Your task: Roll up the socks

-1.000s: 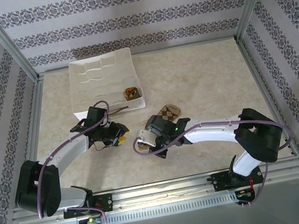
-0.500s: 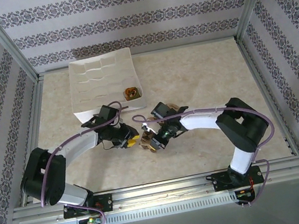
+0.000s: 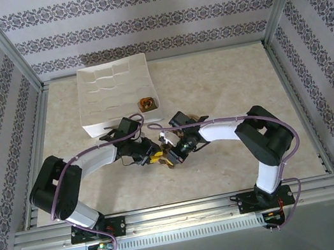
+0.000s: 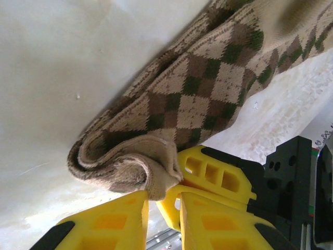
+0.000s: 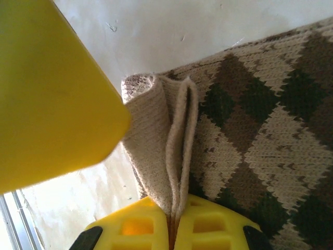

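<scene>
The brown-and-beige argyle sock (image 4: 208,88) lies on the table with its near end folded into a thick lip (image 4: 119,161). My right gripper (image 5: 173,211) is shut on the beige edge of that fold (image 5: 179,156). Its yellow fingers (image 4: 218,174) sit just behind the fold in the left wrist view. My left gripper (image 4: 164,200) faces it with the jaws a little apart, and the beige tip of the fold hangs into their mouth. From above, the left gripper (image 3: 153,158) and the right gripper (image 3: 174,156) meet tip to tip at the sock's end (image 3: 167,161).
A white divided tray (image 3: 103,91) stands at the back left. A rolled olive-and-orange sock (image 3: 146,104) sits in its front right compartment. The left gripper's finger (image 5: 52,94) looms large and blurred in the right wrist view. Metal frame rails border the table.
The left gripper moved right to the sock's folded end and its jaws narrowed. The right gripper mainly turned its wrist, holding the sock's edge.
</scene>
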{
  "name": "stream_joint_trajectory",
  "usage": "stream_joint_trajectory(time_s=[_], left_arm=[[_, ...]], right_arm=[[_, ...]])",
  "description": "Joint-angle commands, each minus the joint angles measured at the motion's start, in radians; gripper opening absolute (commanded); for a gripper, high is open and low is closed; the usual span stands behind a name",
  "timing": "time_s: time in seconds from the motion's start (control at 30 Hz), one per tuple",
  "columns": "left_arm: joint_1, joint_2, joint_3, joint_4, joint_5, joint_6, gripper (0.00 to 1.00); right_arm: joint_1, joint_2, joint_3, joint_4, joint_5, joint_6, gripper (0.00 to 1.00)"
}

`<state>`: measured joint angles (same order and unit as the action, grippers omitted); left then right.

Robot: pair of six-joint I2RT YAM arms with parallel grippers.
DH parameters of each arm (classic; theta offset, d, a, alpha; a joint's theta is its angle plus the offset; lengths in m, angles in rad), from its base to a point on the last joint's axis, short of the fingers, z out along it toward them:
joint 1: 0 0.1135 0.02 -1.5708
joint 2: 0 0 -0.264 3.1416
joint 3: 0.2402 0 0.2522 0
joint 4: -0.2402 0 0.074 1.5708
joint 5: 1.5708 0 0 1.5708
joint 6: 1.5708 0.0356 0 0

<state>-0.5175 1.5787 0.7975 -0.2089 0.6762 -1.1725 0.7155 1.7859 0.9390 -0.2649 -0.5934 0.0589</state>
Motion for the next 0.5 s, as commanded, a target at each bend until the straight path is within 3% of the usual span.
stream_joint_trajectory(time_s=[0.0,0.17,0.27,0.33,0.47], left_arm=[[-0.012,0.042,0.022,0.084,0.012,-0.032,0.21],[-0.012,0.104,0.016,0.128,-0.023,-0.058,0.18],[-0.012,0.121,0.004,0.115,-0.034,-0.068,0.16],[-0.012,0.122,0.005,0.07,-0.047,-0.057,0.15],[-0.012,0.138,0.017,0.009,-0.058,-0.039,0.14]], right_arm=[[-0.007,0.018,0.023,-0.008,-0.017,0.017,0.03],[-0.007,0.013,0.012,0.004,-0.012,0.017,0.06],[-0.002,-0.037,-0.026,0.043,0.037,0.0,0.22],[0.011,-0.115,-0.084,0.106,0.12,-0.03,0.32],[0.114,-0.326,-0.231,0.239,0.412,-0.206,0.44]])
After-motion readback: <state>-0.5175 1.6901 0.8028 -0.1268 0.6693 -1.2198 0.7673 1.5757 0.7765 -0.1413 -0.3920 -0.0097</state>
